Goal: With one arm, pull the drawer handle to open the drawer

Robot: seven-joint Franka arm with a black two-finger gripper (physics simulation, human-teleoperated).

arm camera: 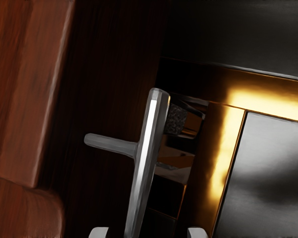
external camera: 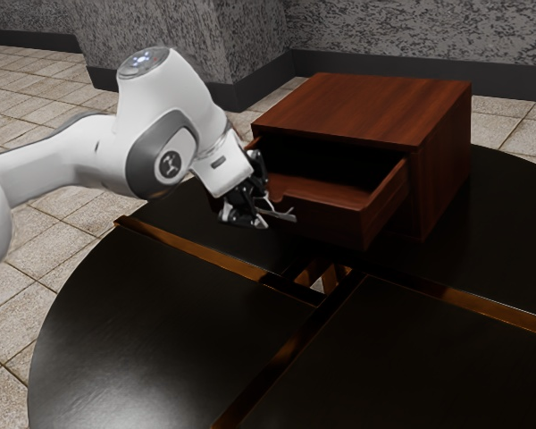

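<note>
Exterior view: the end effector (external camera: 253, 213) is at the handle (external camera: 282, 213) of the drawer (external camera: 357, 201), which stands partly out of its cabinet (external camera: 384, 107) on the table (external camera: 161, 313). Whether it grips, I cannot tell.

Wrist view: the handle runs straight ahead of the end effector, well placed for pulling.

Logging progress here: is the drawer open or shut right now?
Open, partway. The drawer sticks out from the cabinet, its dark inside exposed. The gripper is at its handle.
</note>
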